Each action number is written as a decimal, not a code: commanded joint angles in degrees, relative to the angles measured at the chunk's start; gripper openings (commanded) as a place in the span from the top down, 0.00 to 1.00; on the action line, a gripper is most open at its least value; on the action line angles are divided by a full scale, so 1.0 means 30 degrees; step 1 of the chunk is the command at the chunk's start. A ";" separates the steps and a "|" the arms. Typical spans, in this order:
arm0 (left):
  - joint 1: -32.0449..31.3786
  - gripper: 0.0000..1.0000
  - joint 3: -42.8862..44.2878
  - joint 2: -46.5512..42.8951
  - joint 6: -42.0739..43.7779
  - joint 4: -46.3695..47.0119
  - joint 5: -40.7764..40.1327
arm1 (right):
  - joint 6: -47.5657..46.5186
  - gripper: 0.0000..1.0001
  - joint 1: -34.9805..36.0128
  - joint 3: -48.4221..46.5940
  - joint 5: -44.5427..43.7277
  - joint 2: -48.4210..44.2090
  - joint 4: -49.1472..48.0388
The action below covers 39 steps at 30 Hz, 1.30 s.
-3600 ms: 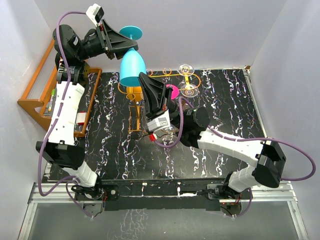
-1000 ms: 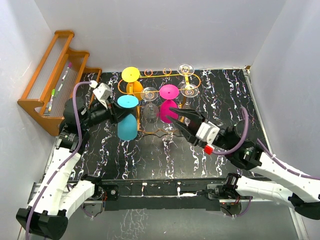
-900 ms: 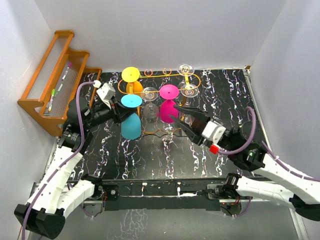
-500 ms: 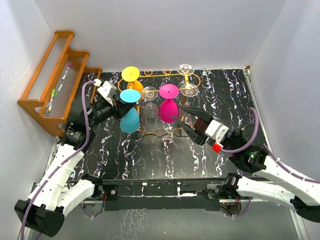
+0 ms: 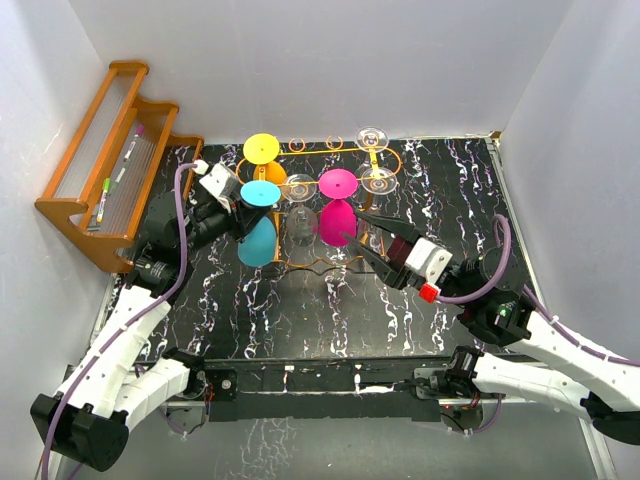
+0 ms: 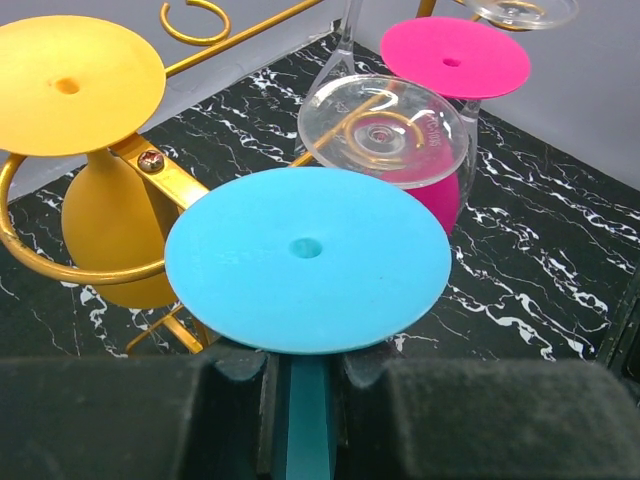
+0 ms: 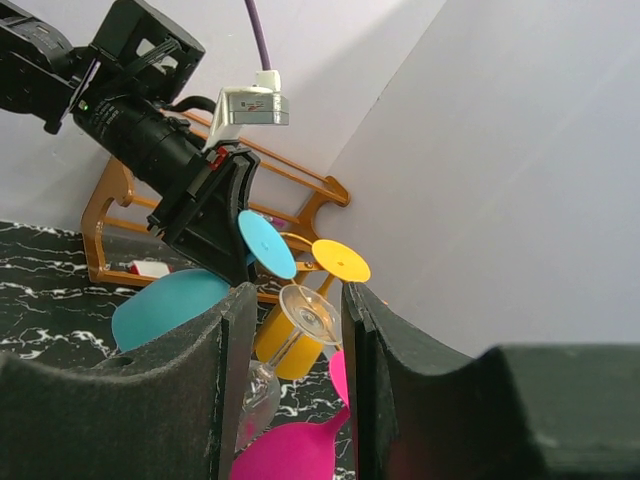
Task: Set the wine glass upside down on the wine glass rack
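The wine glass I hold is blue (image 5: 258, 240) and upside down, its round base (image 6: 305, 258) on top. My left gripper (image 5: 236, 208) (image 6: 305, 368) is shut on its stem just under the base. The glass hangs at the left front of the orange-gold wine glass rack (image 5: 390, 156) (image 6: 190, 18), tilted a little, and I cannot tell whether it touches the wire. My right gripper (image 5: 366, 239) (image 7: 293, 380) stands open just right of the pink glass (image 5: 337, 220), holding nothing. The right wrist view shows the blue glass (image 7: 165, 305) and my left gripper (image 7: 205, 215).
A yellow glass (image 5: 262, 150) (image 6: 110, 230), a clear glass (image 5: 298, 188) (image 6: 385, 130) and the pink glass (image 6: 455, 55) hang upside down on the wire rack. Other clear glasses (image 5: 375, 160) hang at its back right. A brown wooden stepped rack (image 5: 90, 185) stands at the left wall.
My left arm has carried the blue glass down and toward the rack, tilting it. My right gripper has opened wider and drawn back a little to the right of the pink glass.
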<state>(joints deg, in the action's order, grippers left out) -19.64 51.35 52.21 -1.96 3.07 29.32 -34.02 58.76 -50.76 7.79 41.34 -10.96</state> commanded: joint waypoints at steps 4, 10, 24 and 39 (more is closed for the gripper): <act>-0.0075 1.00 -0.0212 0.0409 0.0088 0.0745 -0.0472 | 0.0434 0.58 -0.0072 -0.0137 -0.0179 -0.0169 -0.0433; -0.0091 1.00 -0.0192 0.0902 -0.0167 0.1034 -0.0545 | 0.0552 0.58 -0.0047 -0.0090 -0.0059 -0.0129 -0.0186; -0.0077 0.78 -0.0178 0.0494 -0.0105 -0.0081 -0.0926 | 0.1027 0.42 -0.0052 0.0488 0.0001 -0.0522 -0.0008; -0.0075 0.64 -0.0024 0.0034 0.0313 -0.1188 -0.1851 | 0.1211 0.41 -0.0047 0.0544 0.0049 -0.0455 0.0480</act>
<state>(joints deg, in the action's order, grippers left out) -19.64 50.63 54.00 -2.00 0.69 24.84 -31.11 58.76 -48.82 7.90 40.58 -8.82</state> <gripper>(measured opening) 0.353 0.590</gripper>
